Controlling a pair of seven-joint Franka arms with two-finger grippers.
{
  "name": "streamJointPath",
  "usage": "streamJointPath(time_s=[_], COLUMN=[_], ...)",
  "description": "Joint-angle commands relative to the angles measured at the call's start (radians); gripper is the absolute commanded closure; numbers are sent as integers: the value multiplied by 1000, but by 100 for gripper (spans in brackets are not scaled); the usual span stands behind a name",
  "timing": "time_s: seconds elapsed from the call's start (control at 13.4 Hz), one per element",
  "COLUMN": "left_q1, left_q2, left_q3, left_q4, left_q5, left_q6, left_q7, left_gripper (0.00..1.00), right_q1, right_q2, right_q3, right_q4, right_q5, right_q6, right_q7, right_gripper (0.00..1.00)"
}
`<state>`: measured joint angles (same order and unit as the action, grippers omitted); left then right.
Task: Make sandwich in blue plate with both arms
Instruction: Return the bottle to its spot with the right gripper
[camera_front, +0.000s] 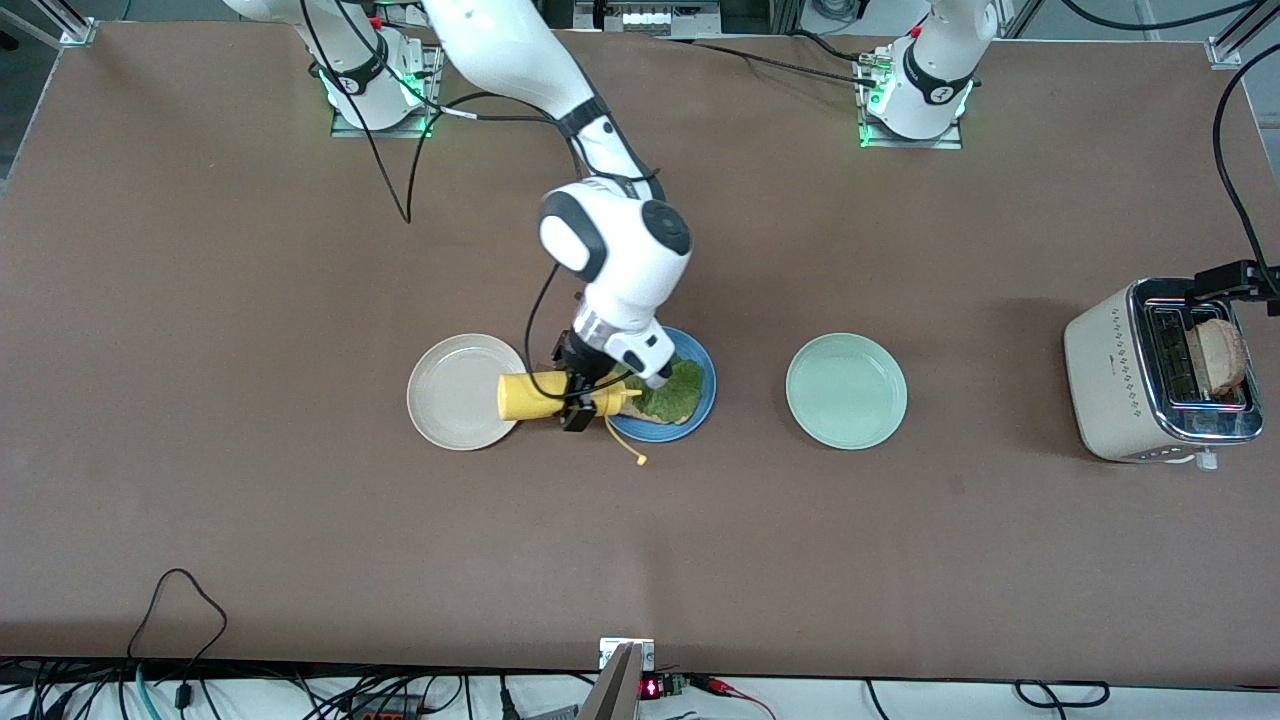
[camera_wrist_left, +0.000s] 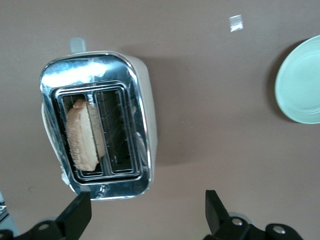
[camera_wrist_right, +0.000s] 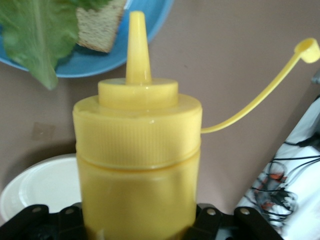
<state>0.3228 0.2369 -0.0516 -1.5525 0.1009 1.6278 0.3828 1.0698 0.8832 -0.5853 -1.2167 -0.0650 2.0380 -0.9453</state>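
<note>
The blue plate (camera_front: 702, 366) holds one bread slice (camera_front: 682, 417) with a green lettuce leaf (camera_front: 672, 392) on top. My right gripper (camera_front: 578, 395) is shut on a yellow squeeze bottle (camera_front: 535, 397). It holds the bottle on its side over the gap between the beige plate and the blue plate, nozzle toward the lettuce. In the right wrist view the bottle (camera_wrist_right: 137, 150) fills the frame, with the plate (camera_wrist_right: 95, 62), lettuce (camera_wrist_right: 40, 30) and bread (camera_wrist_right: 100, 25) past its nozzle. My left gripper (camera_wrist_left: 147, 215) is open and empty over the toaster (camera_wrist_left: 135, 100), which holds a second bread slice (camera_wrist_left: 82, 135).
The bottle's open cap (camera_front: 640, 459) hangs on a thin tether. A beige plate (camera_front: 450, 400) lies beside the blue plate toward the right arm's end. A pale green plate (camera_front: 846, 391) lies toward the left arm's end. The toaster (camera_front: 1110, 380) stands at that end.
</note>
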Motion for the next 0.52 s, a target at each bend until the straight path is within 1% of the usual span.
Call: streamJointPath(time_s=[0.0, 0.07, 0.22, 0.3, 0.45], left_q1=[51, 76, 122, 136, 168], left_q2=[47, 65, 139, 156, 191], left_q3=[-10, -10, -10, -10, -10], left_q4=[51, 45, 49, 45, 34], left_q5=[39, 36, 34, 34, 36], left_q6=[30, 87, 138, 183, 225], left_q7=[123, 167, 215, 217, 225], left_gripper=[0, 0, 0, 0, 0], right_q1=[-124, -169, -264, -325, -488], right_q2=[-124, -157, -231, -272, -351], right_q3=[22, 24, 27, 50, 131], right_q4=[-78, -108, -177, -211, -283], right_q5=[222, 310, 480, 552, 675], right_q6=[-2, -1, 7, 7, 7], right_q7=[-99, -137, -229, -298, -427], right_gripper=[100, 100, 100, 100, 100])
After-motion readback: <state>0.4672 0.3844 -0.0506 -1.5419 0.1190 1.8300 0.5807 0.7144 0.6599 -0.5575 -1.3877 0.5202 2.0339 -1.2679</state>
